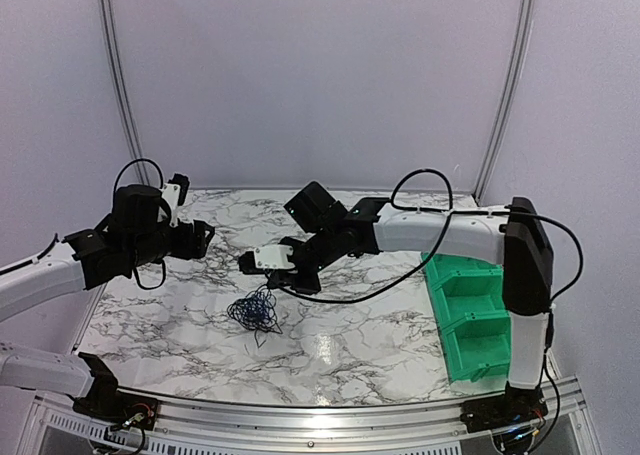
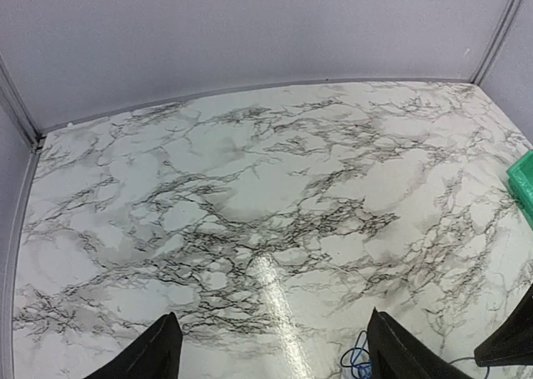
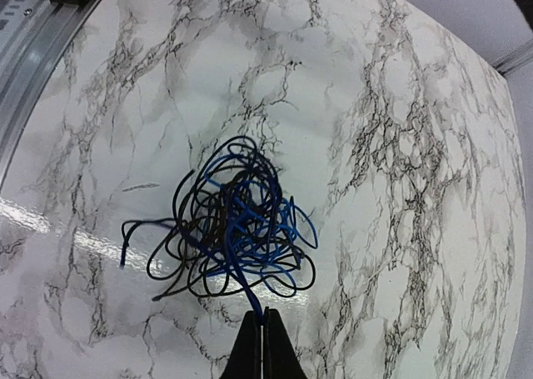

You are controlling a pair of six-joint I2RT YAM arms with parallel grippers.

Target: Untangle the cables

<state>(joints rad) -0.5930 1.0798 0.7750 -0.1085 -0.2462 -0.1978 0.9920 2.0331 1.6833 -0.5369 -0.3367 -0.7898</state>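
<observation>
Several thin blue and black cables (image 1: 255,313) lie looped in one small tangle on the white, grey-veined marble-patterned tabletop (image 1: 370,360), left of centre and nearer the front edge than the back wall. The right gripper (image 3: 262,333) hangs just above the tangle's far side with its two dark fingers pressed together, pinching a single blue strand (image 3: 248,296) that runs up out of the heap. The rest of the loops rest on the table. The left gripper (image 2: 273,314) hovers over bare marble to the left – fingers spread wide, nothing between them. A thick black arm cable (image 1: 365,293) sags low over the table just right of the tangle, apart from it. Stacked green plastic bins (image 1: 470,315) stand at the right edge, well apart from the tangle, and a silver metal rail (image 1: 320,415) runs along the front.
</observation>
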